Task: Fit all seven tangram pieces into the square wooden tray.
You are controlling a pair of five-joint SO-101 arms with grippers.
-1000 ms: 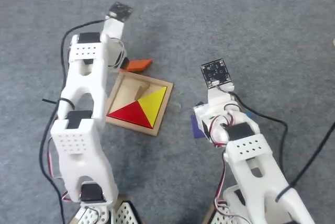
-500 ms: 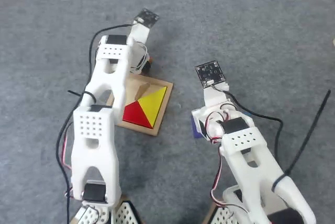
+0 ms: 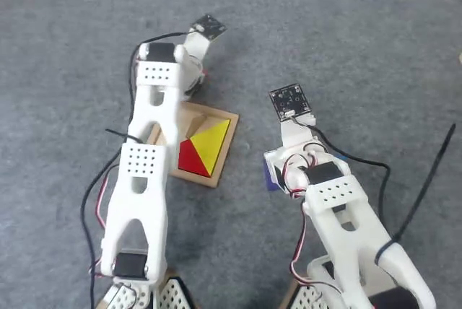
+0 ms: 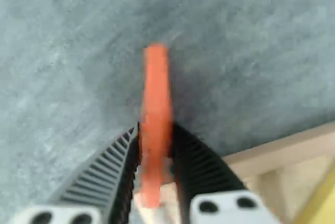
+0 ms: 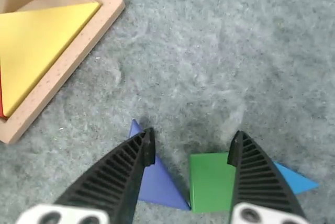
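Nearest the arm bases, the right gripper is hanging low over the grey carpet with its jaws standing wide apart and gripping nothing. Three tangram pieces are lying flat in a row under it: a violet triangle is sitting beneath one finger, a green piece is lying in the gap and running under the other finger, and a light blue triangle is poking out just beyond that finger. The green piece is looking to be touching both neighbours.

Farther out, the square wooden tray is resting on the carpet between the two arms, apart from those three pieces. A yellow triangle and a red triangle are lying inside it, meeting along one edge near the tray's middle, while the section beyond them is showing bare wood.

Farthest off, past the tray's far side, the left gripper is clamping an orange piece between its fingers. The piece is standing on edge over the carpet, just beside the tray's rim; whether it is touching the carpet cannot be told.
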